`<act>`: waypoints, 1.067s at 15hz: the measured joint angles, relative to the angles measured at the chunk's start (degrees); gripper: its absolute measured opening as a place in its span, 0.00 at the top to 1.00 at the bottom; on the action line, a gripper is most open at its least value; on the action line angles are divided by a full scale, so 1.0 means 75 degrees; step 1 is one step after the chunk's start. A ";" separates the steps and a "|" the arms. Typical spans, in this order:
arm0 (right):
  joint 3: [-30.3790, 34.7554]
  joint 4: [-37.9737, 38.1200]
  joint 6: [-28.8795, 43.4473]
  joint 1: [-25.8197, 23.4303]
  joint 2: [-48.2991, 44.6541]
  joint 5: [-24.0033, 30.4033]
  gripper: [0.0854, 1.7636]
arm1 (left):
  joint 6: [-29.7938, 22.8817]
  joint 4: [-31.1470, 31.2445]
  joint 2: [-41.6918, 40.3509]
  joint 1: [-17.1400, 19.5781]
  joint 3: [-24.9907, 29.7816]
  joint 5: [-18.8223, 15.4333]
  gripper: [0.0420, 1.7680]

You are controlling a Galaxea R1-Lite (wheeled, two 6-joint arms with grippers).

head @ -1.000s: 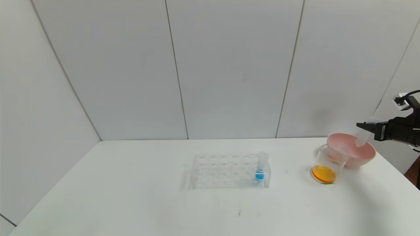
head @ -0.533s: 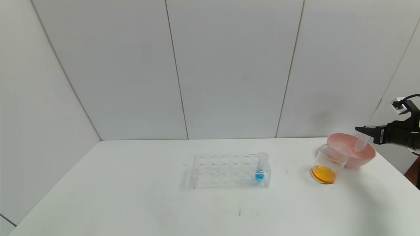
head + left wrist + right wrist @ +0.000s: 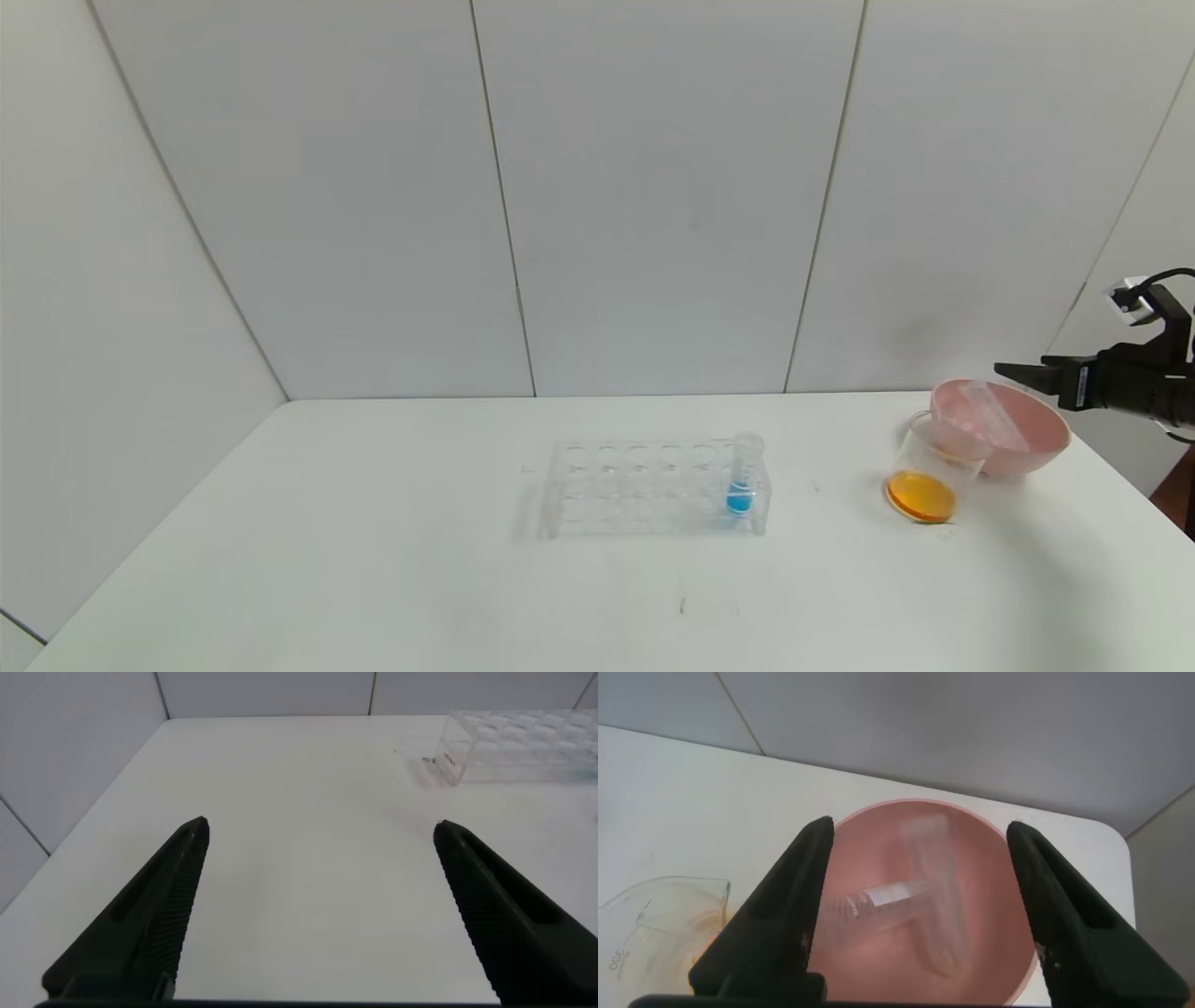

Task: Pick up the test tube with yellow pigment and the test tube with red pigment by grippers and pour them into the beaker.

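The right hand (image 3: 1013,372), jaws now apart above the pink bowl (image 3: 1046,439), has just dropped its emptied tube (image 3: 938,891) beside another, while the beaker (image 3: 934,471) holds orange mix; pouring appears complete.

bowl (image 3: 1036,446): I see pink
beaker (image 3: 934,471): clear, orange liquid
rack (image 3: 653,485): clear
racked tube (image 3: 742,476): blue liquid
table (image 3: 373,560): white
right gripper (image 3: 1018,373): black
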 joint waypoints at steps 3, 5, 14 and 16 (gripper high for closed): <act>0.0073 0.0005 -0.0026 0.0010 -0.0081 -0.0003 0.18 | 0.0000 0.0000 0.0000 0.0000 0.0000 0.0000 0.03; 0.0242 0.0003 -0.0026 0.0055 -0.0271 0.0000 0.15 | 0.0000 0.0000 0.0000 0.0000 0.0000 0.0000 0.03; 0.1877 0.0029 0.0584 0.1630 -0.2154 -0.0413 0.07 | 0.0000 -0.0003 0.0000 0.0000 0.0000 0.0000 0.03; 0.2445 0.0023 0.0692 0.1848 -0.2900 -0.0434 0.06 | 0.0000 0.0000 0.0000 0.0000 0.0000 0.0000 0.03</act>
